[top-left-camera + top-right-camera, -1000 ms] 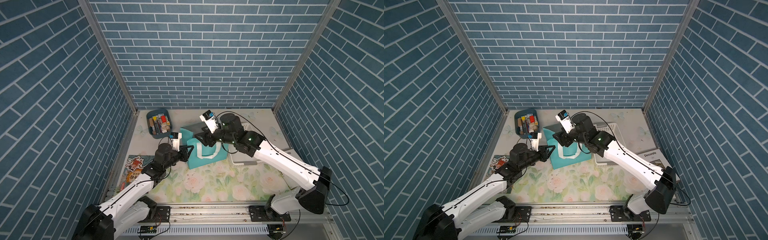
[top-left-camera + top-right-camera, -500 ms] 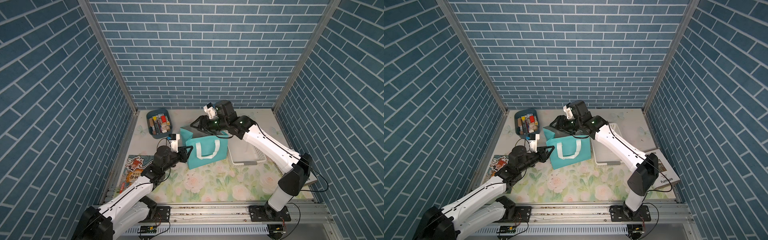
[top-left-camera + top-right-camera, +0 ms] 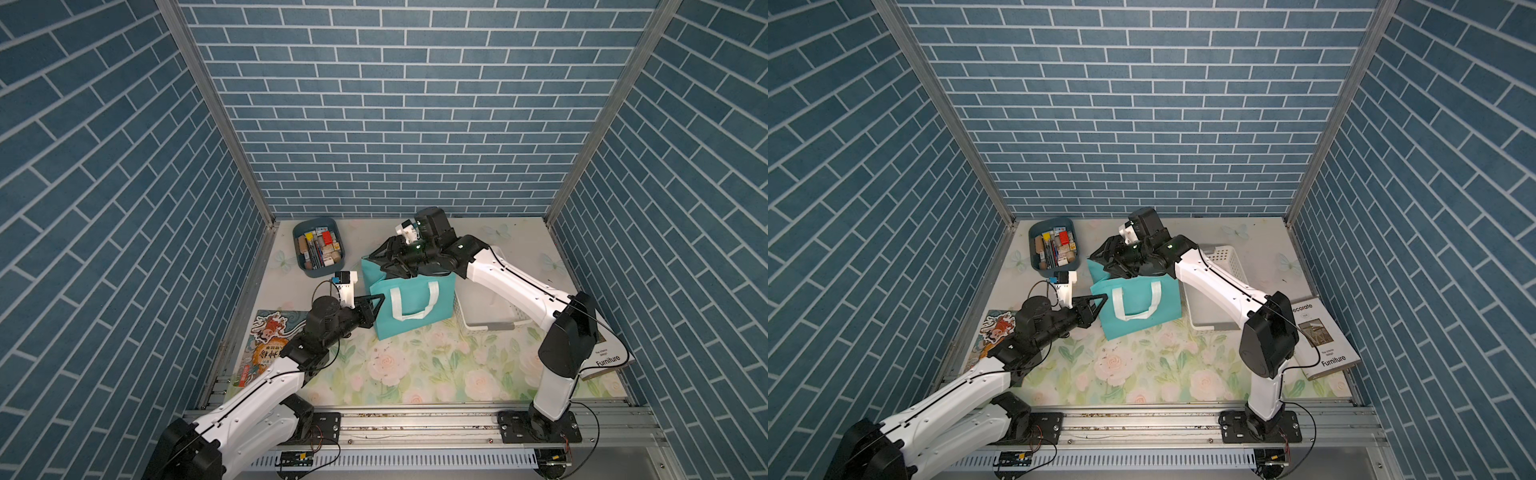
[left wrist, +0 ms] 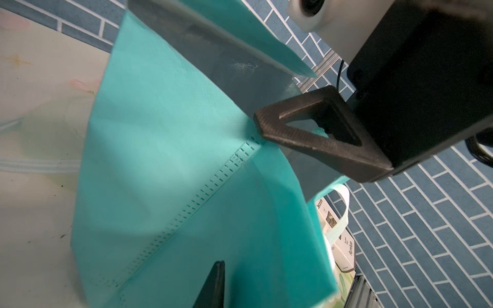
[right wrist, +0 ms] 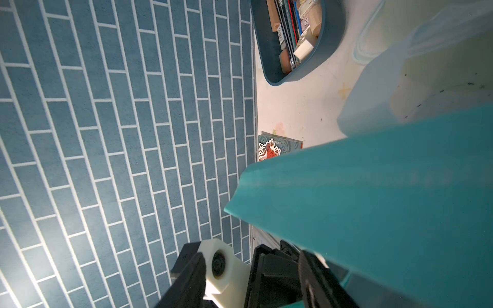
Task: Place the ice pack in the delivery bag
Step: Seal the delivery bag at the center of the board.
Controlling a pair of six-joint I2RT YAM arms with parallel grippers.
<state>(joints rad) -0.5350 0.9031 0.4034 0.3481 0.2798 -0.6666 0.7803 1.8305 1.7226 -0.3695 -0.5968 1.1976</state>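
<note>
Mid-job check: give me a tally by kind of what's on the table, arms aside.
Bags: 1 (teal delivery bag)
Containers: 2 (dark-blue bin, white basket)
Books: 2 (illustrated book, Furniture magazine)
Total: 5

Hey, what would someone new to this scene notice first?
The bright teal delivery bag stands mid-table on the floral mat, with both arms at it. The right gripper hangs at its open top and the left gripper meets its rim corner. Next come the dark-blue bin of colourful small items in the back corner on the left arm's side, and the white perforated basket beside the bag.
</note>
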